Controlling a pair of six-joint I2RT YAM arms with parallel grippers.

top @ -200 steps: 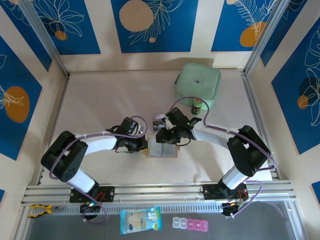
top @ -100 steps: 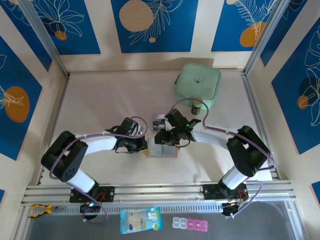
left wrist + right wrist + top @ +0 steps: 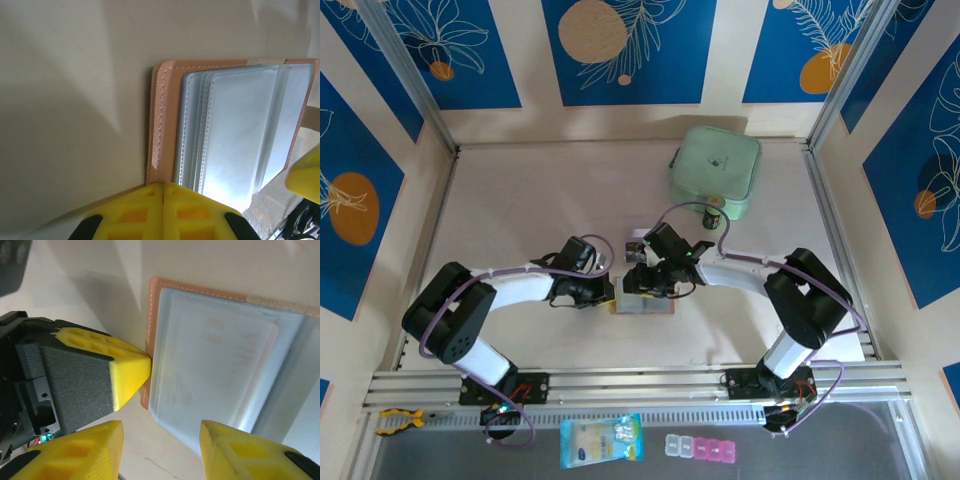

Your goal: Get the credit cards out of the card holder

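Observation:
The card holder [image 3: 646, 304] lies open on the table, tan edge [image 3: 161, 120] around clear grey sleeves [image 3: 235, 130]. My left gripper [image 3: 163, 186] is shut, its tips pressing down on the holder's left tan border [image 3: 153, 315]. My right gripper [image 3: 160, 445] hovers open over the holder's near left corner, with nothing between its fingers. A card with faint print [image 3: 220, 340] shows through the top sleeve. A small grey and pale card [image 3: 637, 243] lies on the table just behind the holder. In the top view the two grippers meet over the holder: left gripper [image 3: 612, 291], right gripper [image 3: 638, 284].
A mint-green zip pouch [image 3: 716, 172] sits at the back right, with a small bottle [image 3: 713, 212] in front of it. On the ledge below the arm bases lie a blue packet [image 3: 602, 440] and a pill box [image 3: 700, 447]. Metal rails frame the table.
My right gripper has opened wider and shifted slightly left over the holder. The left gripper stays shut in the same place on the holder's edge.

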